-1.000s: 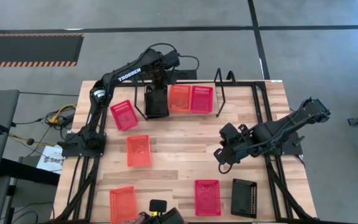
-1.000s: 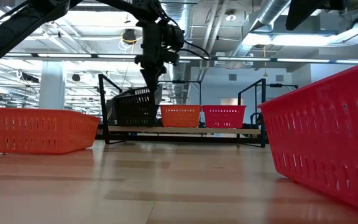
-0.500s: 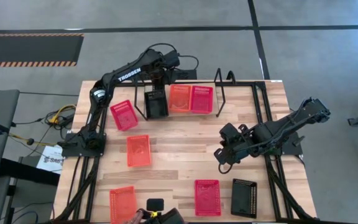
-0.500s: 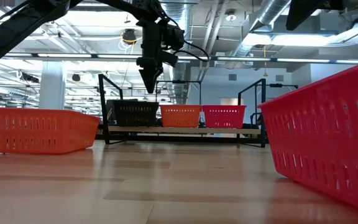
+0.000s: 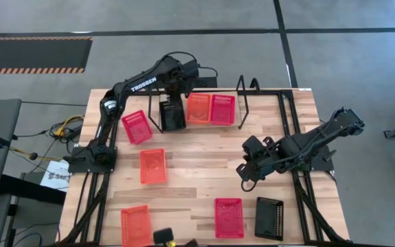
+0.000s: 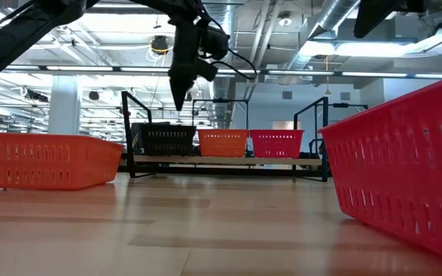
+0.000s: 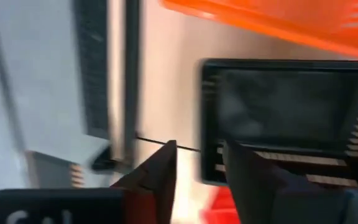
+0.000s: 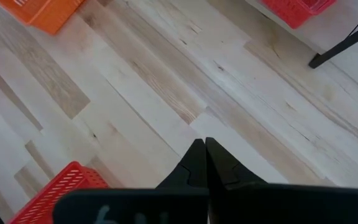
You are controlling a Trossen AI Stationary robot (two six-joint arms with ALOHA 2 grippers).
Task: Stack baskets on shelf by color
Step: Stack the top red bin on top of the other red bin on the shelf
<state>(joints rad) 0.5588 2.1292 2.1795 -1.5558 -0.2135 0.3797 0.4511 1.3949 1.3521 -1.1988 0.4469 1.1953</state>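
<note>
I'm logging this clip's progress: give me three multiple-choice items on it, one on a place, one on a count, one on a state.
1. Where is the black basket nearest the left gripper?
A. on the shelf
B. held in the air
C. at the table's near edge

2. How many baskets sit on the shelf?
A. one
B. three
C. five

3. How do the right gripper's fingers stand?
A. wide open
B. shut on a basket
C. shut, empty

1 A: it stands on the shelf beside the orange basket.
2 B: black, orange and pink in a row.
3 C: the fingers meet over bare wood.
</note>
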